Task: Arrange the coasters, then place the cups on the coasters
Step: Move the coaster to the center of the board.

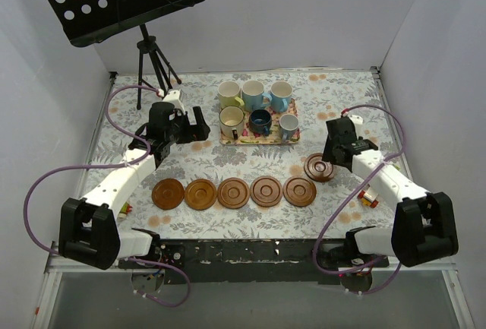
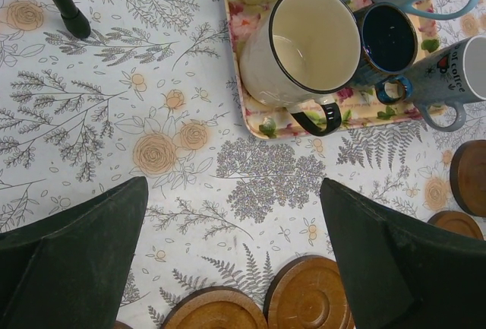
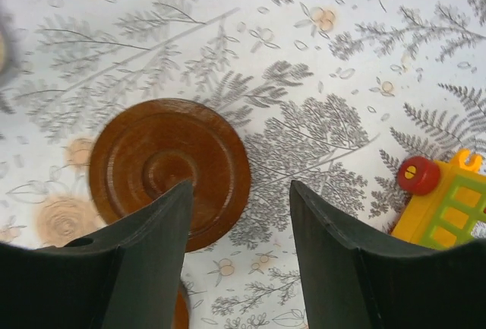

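Plainly, the coming move turns on the one coaster (image 3: 156, 154) that lies out of line. Five coasters (image 1: 233, 192) sit in a row on the near side of the tray (image 1: 262, 140). The sixth lies off the tray's near right corner, just beside the right end of that row but set back from it toward the tray.

The right claw (image 3: 239, 192) hangs over this coaster and is by far the nearer. The left claw (image 2: 233, 192) hovers off the tray's near left corner, well apart from it.

In the right wrist view the coaster is not centred in the gap. It lies off to the side of the left finger, which hides part of its near edge. The right jaws stand apart with part of the coaster and tablecloth (image 3: 319, 139) showing between them, gripping nothing. The left jaws are spread wide and are also empty.

The coaster is round and has no long axis, so I judge that only this sideways offset matters for bringing it into line. All six mugs (image 1: 253, 93) stand on the tray, none yet on a coaster.
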You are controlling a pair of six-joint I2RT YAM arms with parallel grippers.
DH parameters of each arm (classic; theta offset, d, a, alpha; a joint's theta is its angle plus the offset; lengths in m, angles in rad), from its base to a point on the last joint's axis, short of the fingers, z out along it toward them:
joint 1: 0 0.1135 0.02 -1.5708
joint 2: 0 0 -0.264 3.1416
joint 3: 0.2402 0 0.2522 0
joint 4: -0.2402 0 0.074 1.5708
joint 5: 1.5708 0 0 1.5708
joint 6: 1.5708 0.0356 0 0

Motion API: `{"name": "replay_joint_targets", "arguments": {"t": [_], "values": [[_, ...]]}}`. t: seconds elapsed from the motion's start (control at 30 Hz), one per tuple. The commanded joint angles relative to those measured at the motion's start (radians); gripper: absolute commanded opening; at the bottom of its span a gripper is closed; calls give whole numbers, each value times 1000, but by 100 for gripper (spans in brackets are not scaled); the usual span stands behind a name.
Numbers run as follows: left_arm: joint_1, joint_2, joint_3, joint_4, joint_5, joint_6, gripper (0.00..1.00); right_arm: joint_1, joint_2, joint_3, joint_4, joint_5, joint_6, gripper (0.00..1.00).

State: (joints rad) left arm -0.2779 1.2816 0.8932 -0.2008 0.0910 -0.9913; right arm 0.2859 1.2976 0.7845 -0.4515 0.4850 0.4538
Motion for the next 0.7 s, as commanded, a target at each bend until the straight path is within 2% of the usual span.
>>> {"name": "replay_joint_targets", "arguments": {"t": [0.0,0.23,0.4,0.67], "values": [[2,-57,-10,11,-2,3,98,51,-38,91,37,-65,-96,61],[0,-42,-8,8,-11,8,98,182,106,147,66,-103,-84,61],[0,-41,-11,11,-17,10,98,183,206,137,114,-134,-72,61],[0,-36,-14,11,-23,13,98,183,265,111,172,-160,-92,57]]}}
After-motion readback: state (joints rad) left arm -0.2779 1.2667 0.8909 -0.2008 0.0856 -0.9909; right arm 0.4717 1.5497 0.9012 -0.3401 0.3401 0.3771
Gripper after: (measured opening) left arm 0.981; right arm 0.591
